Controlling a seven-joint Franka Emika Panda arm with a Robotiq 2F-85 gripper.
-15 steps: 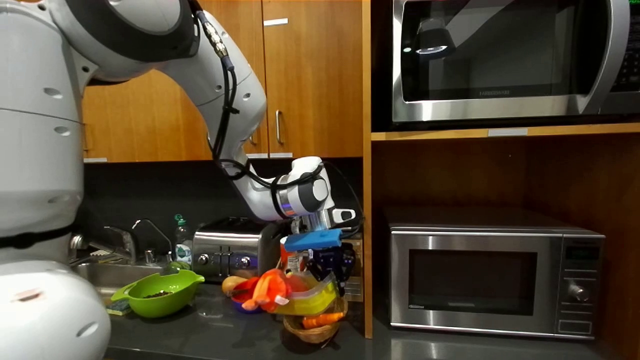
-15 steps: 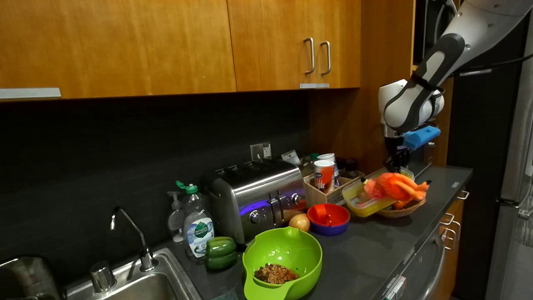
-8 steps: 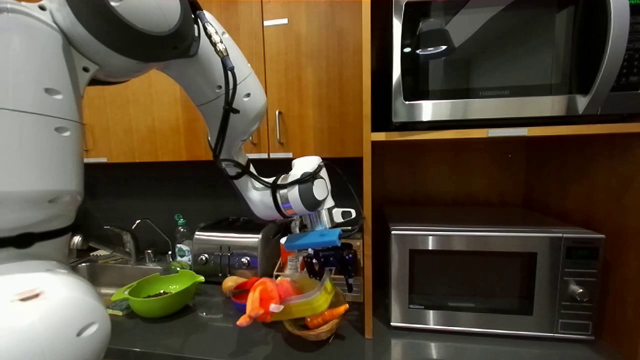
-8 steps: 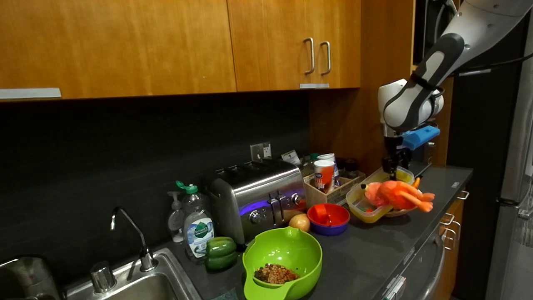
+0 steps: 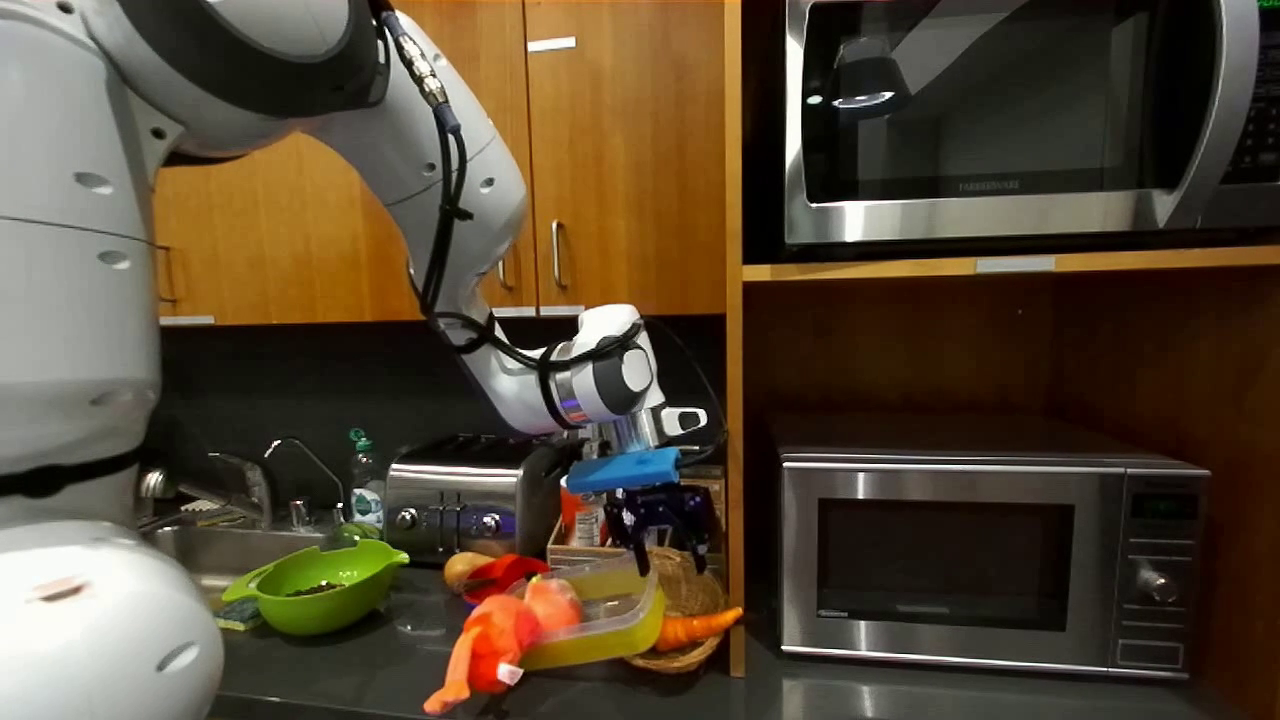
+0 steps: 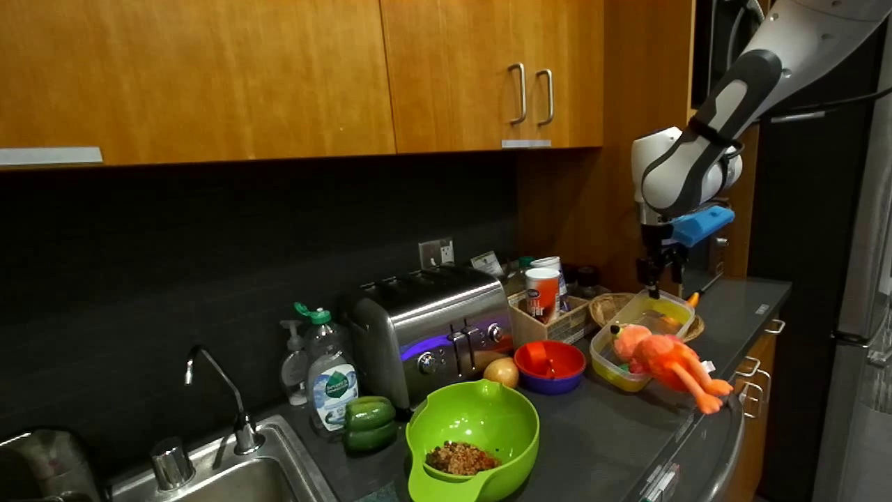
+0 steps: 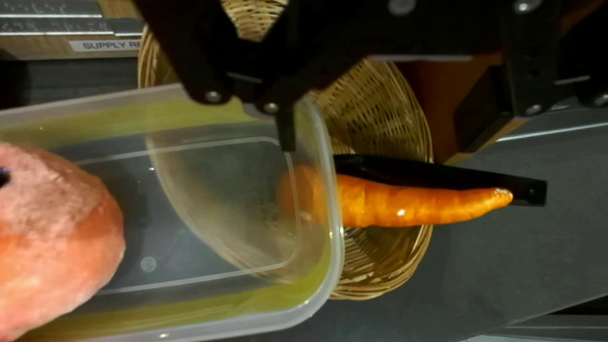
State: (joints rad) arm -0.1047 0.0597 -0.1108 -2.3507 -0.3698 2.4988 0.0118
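Translucent plastic with yellow sides, the tub [image 5: 612, 638] has one end over the wicker basket [image 7: 375, 109]. Your tool [image 5: 672, 569] is spread wide, holding nothing, astride that end's rim. Expect the tub to be light, slick, slightly flexible; pinch that rim midway, minding the plush toy [image 6: 665, 359] slumped across its far end.

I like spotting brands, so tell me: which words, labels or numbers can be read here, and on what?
"FARBERWARE": on the upper microwave.
"SUPPLY RE", cut off: white label on the wooden box.
Any other writing is too small or blurred to read: soap bottle, orange canister, lower microwave, green display, card behind the toaster, grey strips, round stamp on the plastic container.
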